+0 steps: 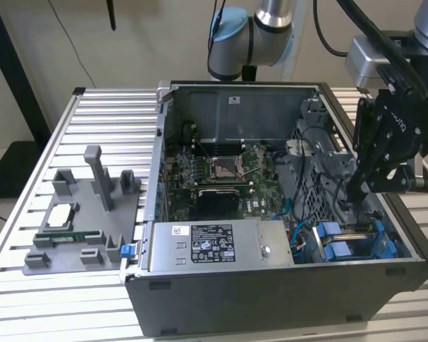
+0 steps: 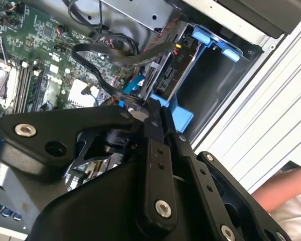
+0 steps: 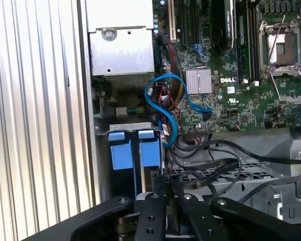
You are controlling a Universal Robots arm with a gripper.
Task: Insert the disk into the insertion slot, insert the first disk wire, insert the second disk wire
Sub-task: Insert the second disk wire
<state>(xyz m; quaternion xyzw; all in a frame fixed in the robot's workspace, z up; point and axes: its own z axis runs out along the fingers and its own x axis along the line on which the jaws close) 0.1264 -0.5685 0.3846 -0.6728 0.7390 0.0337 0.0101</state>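
The disk (image 1: 342, 246) in its blue carrier already sits in the insertion slot (image 1: 385, 239) at the case's corner, so wiring is in hand: the tool (image 1: 357, 194), fingers pinched narrow, apparently gripping a black cable, needs precise alignment with the drive's connector

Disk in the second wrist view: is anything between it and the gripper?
Nothing visible. The gripper sits close beside the disk at its connector end; a black cable loops to its tips from the motherboard side, not across that gap.
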